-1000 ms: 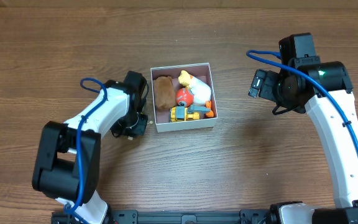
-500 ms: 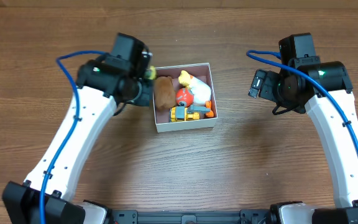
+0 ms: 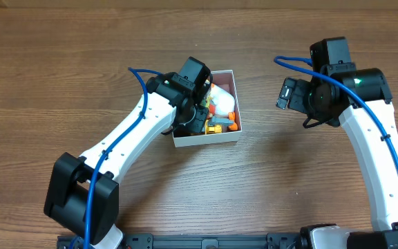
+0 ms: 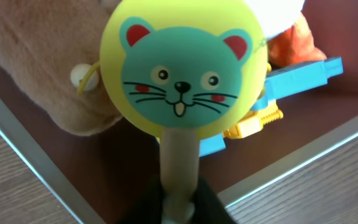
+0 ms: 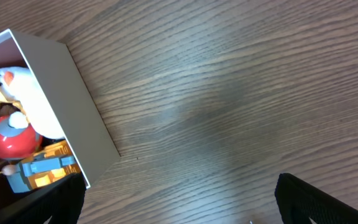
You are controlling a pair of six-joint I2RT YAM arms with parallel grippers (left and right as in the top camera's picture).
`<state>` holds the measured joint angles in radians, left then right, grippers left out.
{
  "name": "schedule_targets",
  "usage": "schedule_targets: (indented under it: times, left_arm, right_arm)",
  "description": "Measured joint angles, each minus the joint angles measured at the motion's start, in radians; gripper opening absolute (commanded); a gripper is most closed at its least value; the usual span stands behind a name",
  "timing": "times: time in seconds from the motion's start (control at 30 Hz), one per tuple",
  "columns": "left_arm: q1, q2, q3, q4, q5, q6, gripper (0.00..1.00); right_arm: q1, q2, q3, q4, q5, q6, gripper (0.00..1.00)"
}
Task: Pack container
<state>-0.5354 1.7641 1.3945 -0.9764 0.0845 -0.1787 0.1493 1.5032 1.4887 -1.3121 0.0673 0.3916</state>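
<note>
At the near edge of the worktop (image 3: 268, 187), the left arm (image 3: 126, 135) rises from its base and stretches away towards the middle. The left jaws are pinching the pale stem of a rattle (image 4: 182, 68), a yellow disc with a teal cat face. It hangs over the left half of the container (image 3: 206, 141), though I cannot tell whether it touches anything. The container sits mid-worktop between the two arms. Against its near wall lies a blue and yellow toy (image 4: 303, 74). A brown plush (image 4: 36, 68) fills the left side, with a red ball (image 5: 8, 134) and a white plush (image 3: 221, 102) further back. Off to the right, well apart from the container, the right arm (image 3: 365, 124) holds the right jaws spread wide over bare wood.
</note>
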Motion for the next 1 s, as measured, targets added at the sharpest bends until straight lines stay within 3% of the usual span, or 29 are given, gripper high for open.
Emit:
schedule_targets:
  times: [0.17, 0.4, 0.7, 0.8, 0.87, 1.0]
  left_arm:
    - [0.001, 0.000, 0.019, -0.071, -0.008, 0.003, 0.66]
    - [0.007, -0.001, 0.245, -0.264, -0.063, 0.006, 0.61]
    - [0.043, -0.035, 0.511, -0.546, -0.219, -0.019, 0.77]
    - [0.082, -0.096, 0.571, -0.607, -0.275, -0.041, 0.90]
    - [0.119, -0.177, 0.608, -0.632, -0.322, -0.075, 1.00]
    - [0.179, -0.381, 0.638, -0.643, -0.380, -0.138, 1.00]
  right_arm:
    - [0.000, 0.000, 0.000, -0.002, 0.000, 0.000, 1.00]
    - [0.000, 0.000, 0.000, -0.001, 0.000, 0.000, 1.00]
    - [0.000, 0.000, 0.000, 0.003, 0.000, -0.008, 1.00]
    - [0.002, -0.016, 0.000, 0.019, 0.000, -0.028, 1.00]
    - [0.009, -0.068, -0.004, 0.050, -0.002, -0.043, 1.00]
    - [0.043, -0.289, -0.005, 0.143, -0.028, -0.076, 1.00]
